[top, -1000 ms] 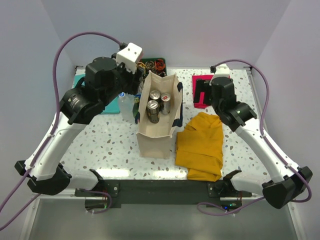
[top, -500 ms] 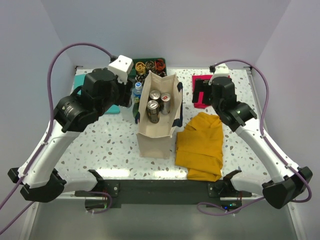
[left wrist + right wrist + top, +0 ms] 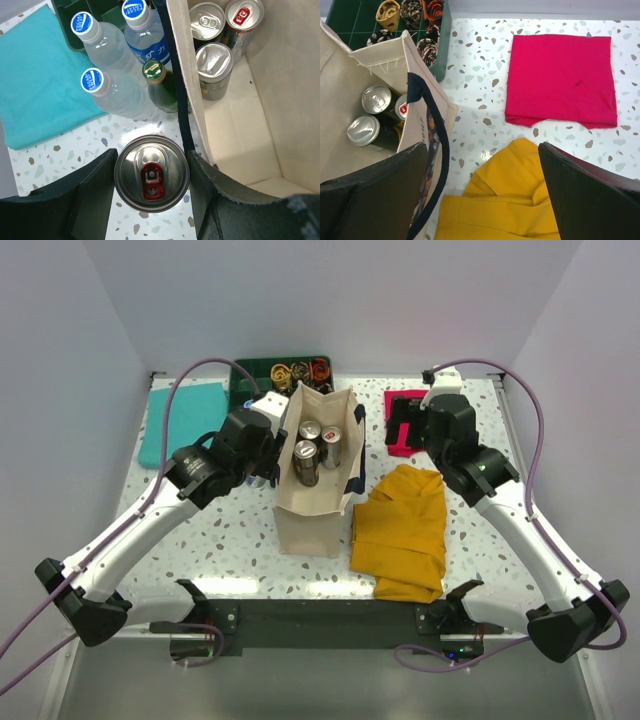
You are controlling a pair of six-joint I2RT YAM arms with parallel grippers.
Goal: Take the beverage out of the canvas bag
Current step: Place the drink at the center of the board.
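"Where was the drink?"

"The left gripper [image 3: 151, 176] had its fingers [image 3: 92, 187] pinching a silver can [image 3: 151, 159] with a red tab. It was upright, outside the canvas bag [image 3: 310, 525], just at the bag's 9 o'clock"

"And the bag?"

"Standing open mid-table [image 3: 215, 535], with three cans [image 3: 307, 462] upright inside"

"The right gripper [image 3: 482, 200]?"

"Fingers [image 3: 370, 192] spread wide with nothing between them, at the bag's 2 o'clock, by the red cloth [image 3: 560, 80] and yellow cloth [image 3: 505, 210]"

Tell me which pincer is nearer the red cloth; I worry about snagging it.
Right. The right pincer hangs just beside the red cloth; the left pincer sits on the other side of the canvas bag.
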